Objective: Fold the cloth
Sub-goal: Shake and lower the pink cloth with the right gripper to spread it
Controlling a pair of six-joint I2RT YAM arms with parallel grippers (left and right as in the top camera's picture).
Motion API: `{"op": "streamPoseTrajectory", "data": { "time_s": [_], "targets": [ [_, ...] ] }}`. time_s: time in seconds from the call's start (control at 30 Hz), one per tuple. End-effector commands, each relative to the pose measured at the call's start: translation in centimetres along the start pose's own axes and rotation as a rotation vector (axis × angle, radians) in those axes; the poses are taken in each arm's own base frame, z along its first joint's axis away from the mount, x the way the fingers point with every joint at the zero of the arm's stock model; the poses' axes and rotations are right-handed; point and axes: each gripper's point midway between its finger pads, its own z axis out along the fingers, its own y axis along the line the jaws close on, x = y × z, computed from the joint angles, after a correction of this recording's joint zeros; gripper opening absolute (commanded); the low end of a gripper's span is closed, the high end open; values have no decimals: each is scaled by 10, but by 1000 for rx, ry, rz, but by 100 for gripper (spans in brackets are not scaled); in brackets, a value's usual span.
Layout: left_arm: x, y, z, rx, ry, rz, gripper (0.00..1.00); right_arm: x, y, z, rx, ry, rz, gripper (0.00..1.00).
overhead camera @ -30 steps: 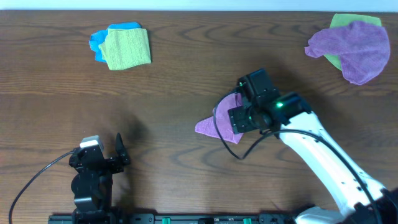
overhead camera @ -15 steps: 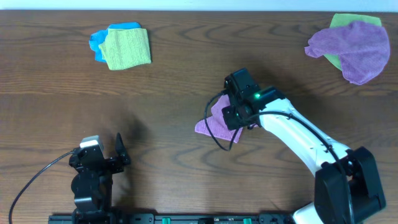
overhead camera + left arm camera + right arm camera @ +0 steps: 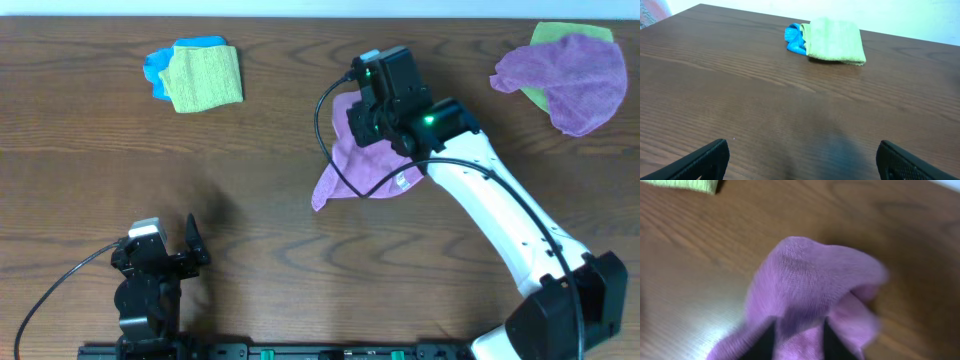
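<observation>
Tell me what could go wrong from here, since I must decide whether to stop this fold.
The right gripper is opening and has let go of the pinkish-purple microfibre cloth, so it may slip free. The open left gripper is far off and nothing pins the trailing corner, so the cloth may drag instead of folding.

Robot lab or test bench, not a home. Dark wood-grain table [image 3: 250,200], with a plain pale wall [image 3: 300,8] along the far edge. Two robot arms are mounted at the near edge: a black arm [image 3: 140,300] near left and a white arm [image 3: 500,220] reaching in from near right, with a green status light [image 3: 428,120] lit at its wrist. A black mounting rail [image 3: 300,352] with green connectors runs along the near edge. Exposed cables [image 3: 48,288] loop off the arms. Loose items are small cloths: the cloth [image 3: 365,165] at centre, a lime-green cloth [image 3: 205,78] on a blue cloth [image 3: 155,68] far left, and a violet cloth [image 3: 565,80] far right.
</observation>
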Motion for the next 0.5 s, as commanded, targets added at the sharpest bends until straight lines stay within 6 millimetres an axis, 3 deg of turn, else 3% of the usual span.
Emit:
{"op": "streamPoseTrajectory", "data": {
  "time_s": [0.0,0.23,0.33,0.4,0.47],
  "targets": [
    [10,3,3,-13,22,14,95,8,-19,-2,46,36,-14,99],
    [10,3,3,-13,22,14,95,69,-35,-11,77,286,23,98],
    [10,3,3,-13,22,14,95,94,-40,-11,89,372,53,66],
    [10,3,3,-13,22,14,95,109,-43,-6,97,406,80,26],
    [10,3,3,-13,22,14,95,125,-46,2,107,430,111,2]
  ]
}}
